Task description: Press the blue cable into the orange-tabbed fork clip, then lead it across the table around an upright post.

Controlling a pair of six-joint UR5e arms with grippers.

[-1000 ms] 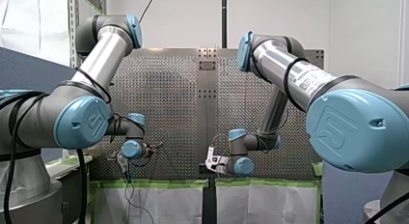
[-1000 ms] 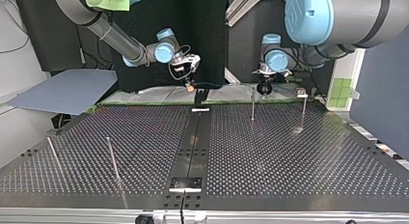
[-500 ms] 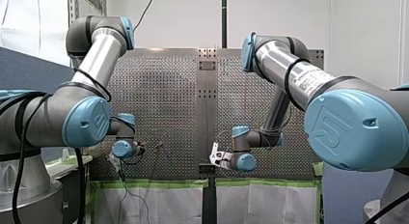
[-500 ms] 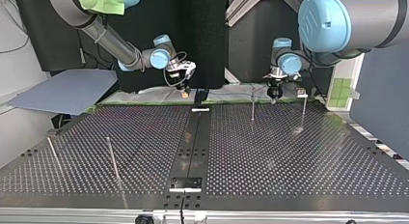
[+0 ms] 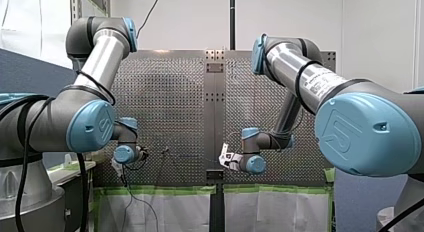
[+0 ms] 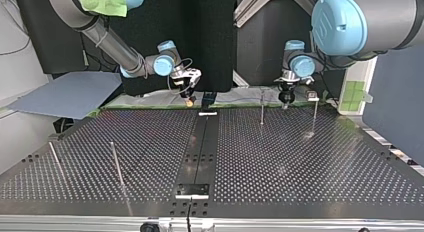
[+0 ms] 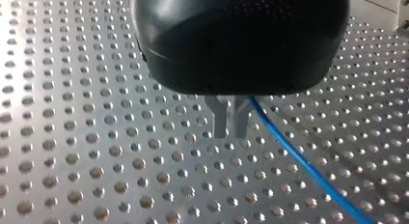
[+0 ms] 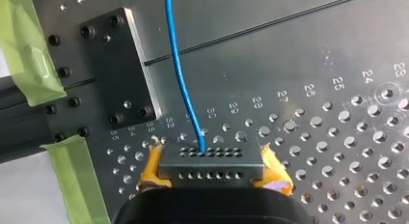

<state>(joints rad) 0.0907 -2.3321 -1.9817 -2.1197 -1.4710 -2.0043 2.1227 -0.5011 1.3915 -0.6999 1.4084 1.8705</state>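
Note:
The blue cable (image 8: 181, 79) runs out from between the yellow pads of my right gripper (image 8: 211, 161), which is shut on a grey block with holes low over the plate, and leads away past a black bolted plate (image 8: 115, 74). In the top view my right gripper (image 6: 189, 98) hangs beside a black fixture (image 6: 208, 99) at the table's far edge. My left gripper (image 7: 230, 134) hovers over the perforated plate, its metal fingers a narrow gap apart with nothing between them. The cable (image 7: 299, 161) passes beside one finger. In the top view my left gripper (image 6: 285, 98) is near a thin upright post (image 6: 262, 107).
Another post (image 6: 315, 114) stands at the top view's right and two more (image 6: 116, 164) lean at its left. Green tape (image 8: 29, 60) lines the table edge by the bolted plate. A dark centre strip (image 6: 197, 157) runs across the table.
My left gripper has moved toward the top view's right and lower, beside the post. My right gripper has shifted toward that view's left and down to the table edge.

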